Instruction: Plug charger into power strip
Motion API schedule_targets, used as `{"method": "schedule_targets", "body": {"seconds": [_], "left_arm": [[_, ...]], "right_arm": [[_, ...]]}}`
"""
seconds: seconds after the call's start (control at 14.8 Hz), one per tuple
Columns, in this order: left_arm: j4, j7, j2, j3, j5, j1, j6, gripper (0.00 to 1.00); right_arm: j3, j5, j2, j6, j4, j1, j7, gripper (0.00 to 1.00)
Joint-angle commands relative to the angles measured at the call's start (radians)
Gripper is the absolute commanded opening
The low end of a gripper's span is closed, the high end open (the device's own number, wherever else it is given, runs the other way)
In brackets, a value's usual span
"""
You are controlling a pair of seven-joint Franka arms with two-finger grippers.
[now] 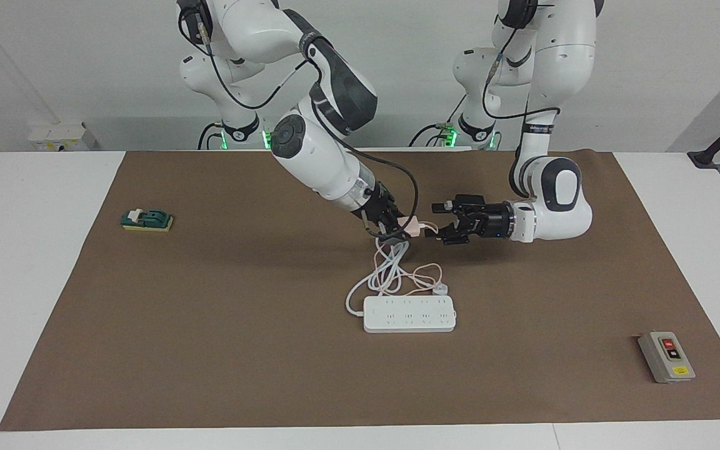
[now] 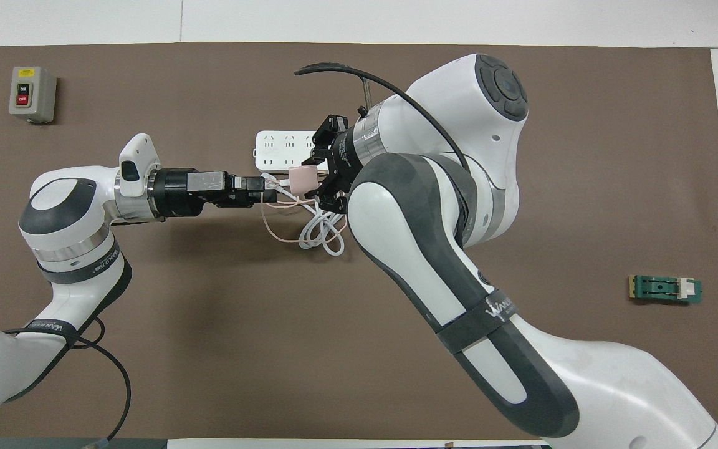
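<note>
— Where is the charger (image 1: pixel 410 227) now?

— Up in the air, just above the middle of the facing frame. My right fingers (image 1: pixel 390 224) are clamped on its pink body. It hangs over the heap of cords that lies on the worktop (image 1: pixel 210 350).

— And your left fingers (image 1: pixel 445 208)?

— Spread wide, level with the charger and pointing straight at it, tip to tip with my right fingers. From overhead the left fingers (image 2: pixel 253 184) reach the end of the charger (image 2: pixel 301 179) where its thin pink cable (image 1: pixel 427 276) comes out. Whether they touch the charger or the cable I cannot quite tell; the parts overlap there.

— The power strip (image 1: pixel 410 314)?

— Flat on the brown mat (image 1: pixel 210 294), just below the middle of the facing frame, sockets up, nothing plugged into it. Its thick white cord (image 1: pixel 386 267) loops in a pile just above it in that frame, tangled with the pink cable. From overhead my right arm covers one end of the power strip (image 2: pixel 275 149).

— Anything else about?

— A grey switch box (image 1: pixel 666 356) low in the facing frame at the left arm's end of the mat, well apart from the strip.
</note>
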Motion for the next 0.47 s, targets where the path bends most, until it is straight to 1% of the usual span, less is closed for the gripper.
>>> {"method": "schedule_targets", "body": {"seconds": [0.0,0.2,0.27,0.4], "left_arm": [[-0.043,0.017,-0.032,0.008,-0.049,-0.045,0.045,1.0],[-0.042,0.017,-0.03,0.01,-0.049,-0.056,0.068,1.0],[-0.04,0.014,-0.03,0.01,-0.049,-0.056,0.071,0.96],[-0.04,-0.009,-0.029,0.01,-0.049,-0.056,0.074,0.76]], "right_arm": [[-0.003,0.009,-0.002,0.011,-0.001,0.006,0.021,0.0],[-0.004,0.007,-0.002,0.009,-0.001,0.006,0.021,0.0],[-0.003,0.005,-0.002,0.008,-0.001,0.004,0.021,0.0],[-0.004,0.005,-0.002,0.006,-0.001,0.004,0.021,0.0]]}}
